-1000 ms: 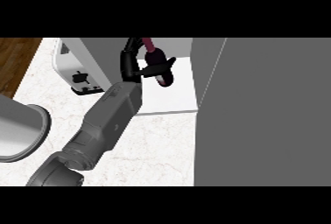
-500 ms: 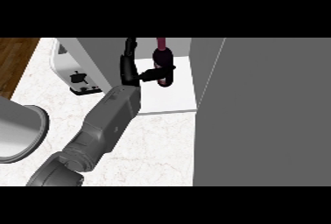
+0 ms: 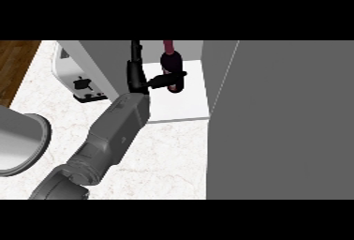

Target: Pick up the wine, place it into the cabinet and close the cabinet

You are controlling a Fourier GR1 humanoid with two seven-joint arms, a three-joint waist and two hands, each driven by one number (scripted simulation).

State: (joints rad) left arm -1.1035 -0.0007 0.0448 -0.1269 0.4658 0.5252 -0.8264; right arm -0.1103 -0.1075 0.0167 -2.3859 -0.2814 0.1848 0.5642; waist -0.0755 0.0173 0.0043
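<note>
Steadying wine (image 3: 170, 60) in cabinet (image 3: 185, 101).

My white marbled stone counter (image 3: 173, 150) fills the lower part of what I see, and a strip of brown wooden floor (image 3: 15, 65) shows beyond its far left corner. A white boxy toaster (image 3: 81, 83) with a black lever stands on the counter at the far left, right beside the grey cabinet (image 3: 104, 61), which also stands on the counter. A large round pale grey vessel (image 3: 21, 140) sits at the counter's left edge, cut off by the view. Inside the cabinet lies its flat white shelf floor (image 3: 181, 103). Over it my left hand (image 3: 140, 79) curls round the dark wine bottle with a red neck (image 3: 171, 61); I cannot tell whether the bottle touches that floor.
</note>
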